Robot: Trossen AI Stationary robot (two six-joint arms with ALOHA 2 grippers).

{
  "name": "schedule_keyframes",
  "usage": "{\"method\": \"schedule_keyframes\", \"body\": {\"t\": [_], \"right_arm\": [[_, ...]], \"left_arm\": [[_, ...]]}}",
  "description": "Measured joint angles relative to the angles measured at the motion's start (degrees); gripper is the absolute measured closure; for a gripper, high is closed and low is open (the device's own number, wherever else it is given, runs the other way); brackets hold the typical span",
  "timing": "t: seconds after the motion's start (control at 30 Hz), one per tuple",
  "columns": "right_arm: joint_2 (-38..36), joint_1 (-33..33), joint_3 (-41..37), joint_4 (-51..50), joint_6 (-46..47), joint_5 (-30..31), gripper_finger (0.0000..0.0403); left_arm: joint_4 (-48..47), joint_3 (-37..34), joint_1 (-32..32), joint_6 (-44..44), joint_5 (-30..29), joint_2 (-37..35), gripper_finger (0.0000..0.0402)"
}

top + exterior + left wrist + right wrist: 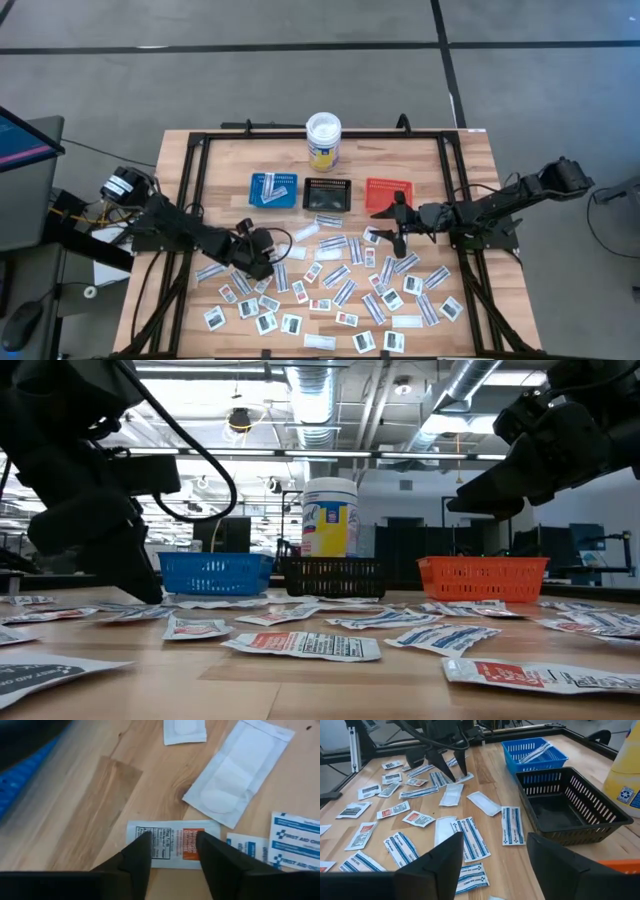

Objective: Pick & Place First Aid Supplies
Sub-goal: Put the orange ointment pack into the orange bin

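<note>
High view first: the wooden table (180,170) fills the middle of the room, its near half littered with the first aid supplies (335,285), dozens of flat paper packets lying loose between the two arms, some narrow with blue print, some squarish with dark or red marks. Both dark arms reach in from the sides. Along the far half stands a white-lidded tub (323,140) with a yellow label, and just in front of it sit three small trays in a row: a blue tray (273,189) with a couple of narrow strips inside, a black tray (327,194), and an orange tray (388,193). The right gripper (390,233) hangs above the packets just in front of the orange tray, its fingers (437,862) spread wide with nothing between them. The left gripper (262,255) is down low among the packets, in front of the blue tray; from its wrist its fingers (140,857) stand part-open over a small white packet with an orange patch (172,843) lying flat on the wood, the tips right at the packet's edge, though I can't tell whether they press it yet.
</note>
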Motion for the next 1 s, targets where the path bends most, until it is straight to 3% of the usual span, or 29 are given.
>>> {"method": "schedule_keyframes", "body": {"t": [0.27,0.43,0.63,0.87,1.0], "right_arm": [[0.0,0.0,0.0,0.0,0.0,0.0,0.0199],[0.0,0.0,0.0,0.0,0.0,0.0,0.0205],[0.0,0.0,0.0,0.0,0.0,0.0,0.0211],[0.0,0.0,0.0,0.0,0.0,0.0,0.0216],[0.0,0.0,0.0,0.0,0.0,0.0,0.0217]], "left_arm": [[0.3,-0.5,0.2,0.5,1.8,-4.4,0.0363],[1.0,-0.5,0.6,0.8,1.2,-6.0,0.0395],[1.1,-0.5,2.3,1.1,0.6,-6.1,0.0367],[0.7,-0.4,8.6,7.1,0.4,-6.1,0.0281],[-1.3,-0.4,11.1,7.0,5.9,-6.2,0.0234]]}}
